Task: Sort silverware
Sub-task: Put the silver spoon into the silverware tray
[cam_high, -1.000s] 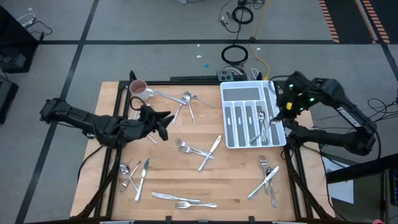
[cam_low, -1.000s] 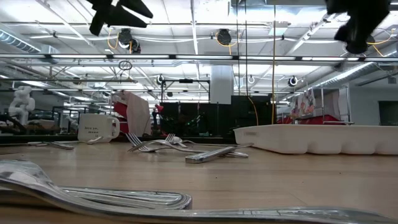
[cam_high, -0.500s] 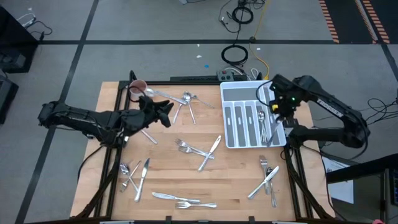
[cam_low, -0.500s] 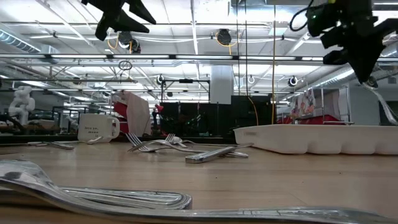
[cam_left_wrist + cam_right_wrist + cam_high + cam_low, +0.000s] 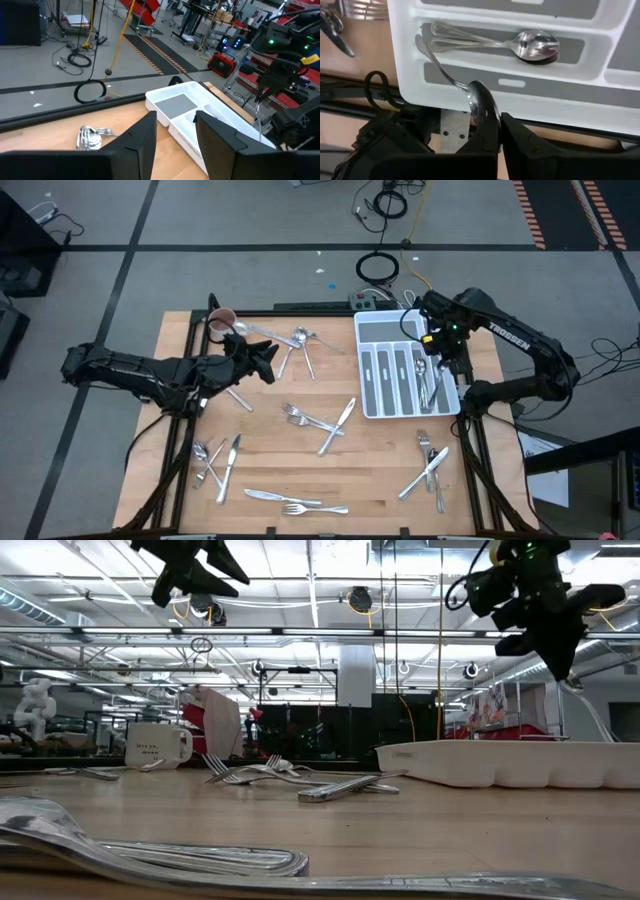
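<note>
A: Right wrist cam: right gripper point(image 5: 495, 135) pinched tight on the bowl of a shiny silver metal spoon point(image 5: 481, 102), handle tip touching the white compartmented plastic tray point(image 5: 400, 45) just ahead; two spoons point(image 5: 520, 44) already in the next slot.

B: What changed?

A: A sec ago that arm was higher above the tray's outer slots; it has come down toward them. My read: drop-off imminent.

B: Left gripper point(image 5: 262, 361)?

A: Half open, holding nothing, hovering high over the wood table point(image 5: 380, 470). It drifted toward the loose silver forks and spoons point(image 5: 300, 338), pink-and-white mug point(image 5: 221, 319) beyond. Prob next pick. Rest of the silverware lies scattered nearer the front edge.
</note>
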Tool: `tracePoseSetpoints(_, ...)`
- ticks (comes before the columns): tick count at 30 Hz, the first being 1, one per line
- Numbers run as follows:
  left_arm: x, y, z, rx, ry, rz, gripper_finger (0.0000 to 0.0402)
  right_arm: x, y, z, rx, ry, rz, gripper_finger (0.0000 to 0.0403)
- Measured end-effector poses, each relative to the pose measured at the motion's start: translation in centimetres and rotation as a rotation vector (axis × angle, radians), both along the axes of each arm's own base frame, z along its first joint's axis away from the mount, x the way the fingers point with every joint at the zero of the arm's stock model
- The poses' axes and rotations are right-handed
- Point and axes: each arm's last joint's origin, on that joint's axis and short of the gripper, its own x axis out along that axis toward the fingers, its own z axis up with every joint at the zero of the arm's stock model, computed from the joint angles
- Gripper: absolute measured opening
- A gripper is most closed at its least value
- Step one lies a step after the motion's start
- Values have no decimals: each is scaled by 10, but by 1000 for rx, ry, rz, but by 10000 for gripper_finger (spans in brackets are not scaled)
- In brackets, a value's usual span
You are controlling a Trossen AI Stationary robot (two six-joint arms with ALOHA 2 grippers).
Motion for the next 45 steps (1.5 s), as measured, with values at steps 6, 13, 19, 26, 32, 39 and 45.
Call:
tracePoseSetpoints(6,0,0,0,0,2,-1,141,11,-12,-15,57,54,4,0)
tracePoseSetpoints(13,0,-1,-3,-5,34,-26,141,25,-24,-29,77,39,30,0)
tracePoseSetpoints(19,-1,-1,-4,-3,47,-26,141,34,-34,-42,84,46,57,0)
tracePoseSetpoints(26,-1,-1,-4,-3,49,-26,141,41,-41,-49,54,15,85,0)
tracePoseSetpoints(32,-1,-1,-5,-2,55,-26,141,39,-46,-49,40,-3,85,0)
tracePoseSetpoints(39,-1,-1,-5,-2,55,-26,141,39,-53,-50,-3,-34,81,0)
tracePoseSetpoints(45,-1,0,-5,-2,55,-26,141,41,-58,-56,-77,-33,100,0)
